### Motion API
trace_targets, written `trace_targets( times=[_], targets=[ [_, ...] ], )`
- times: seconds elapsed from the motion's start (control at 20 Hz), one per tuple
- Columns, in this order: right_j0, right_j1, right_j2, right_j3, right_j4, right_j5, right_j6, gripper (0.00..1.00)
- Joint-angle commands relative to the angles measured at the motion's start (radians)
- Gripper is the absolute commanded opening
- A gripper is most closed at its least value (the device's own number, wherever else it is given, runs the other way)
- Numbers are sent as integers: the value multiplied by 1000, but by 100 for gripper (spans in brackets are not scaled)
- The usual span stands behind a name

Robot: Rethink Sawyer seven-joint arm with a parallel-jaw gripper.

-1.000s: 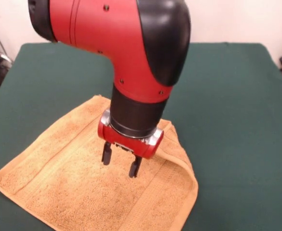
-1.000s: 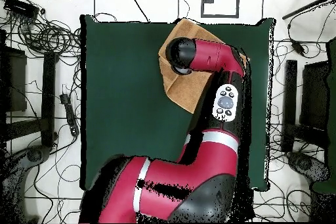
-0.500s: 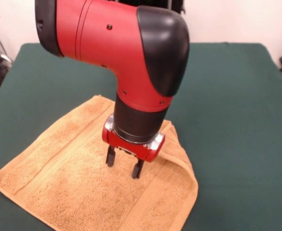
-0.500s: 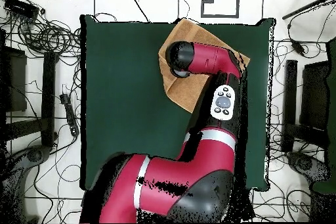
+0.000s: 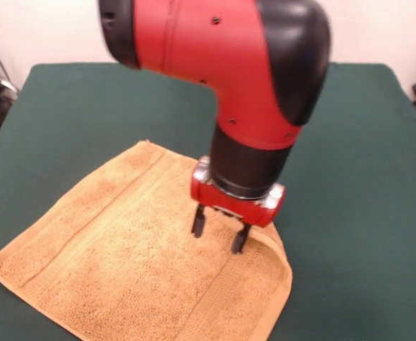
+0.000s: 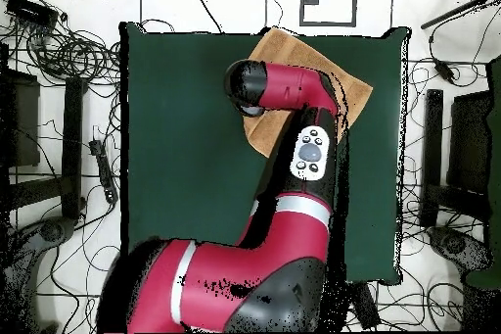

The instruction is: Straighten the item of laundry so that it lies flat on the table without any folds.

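one fold left: orange-tan towel (image 5: 129, 256) at table (image 5: 350, 142) edge nearest front camera, right border doubled over. gripper (image 5: 220, 234) fingers apart, empty, low over fold. step: approach; next, pinch flap, draw outward.

A robotics lab: a red and black arm (image 6: 294, 134) works at a green felt-covered table (image 6: 186, 134) on a pale floor strewn with tangled black cables (image 6: 68, 56), with dark equipment stands (image 6: 445, 173) left and right of it.
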Motion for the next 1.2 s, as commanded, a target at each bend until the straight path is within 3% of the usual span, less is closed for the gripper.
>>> trace_targets(
  times=[0.05, 0.55, 1.2],
  targets=[
    [65, -3, 13, 136, 85, -8, 406, 100],
    [27, 34, 40, 122, 95, -53, 326, 100],
    [58, -51, 22, 184, 140, 65, 393, 100]
  ],
)
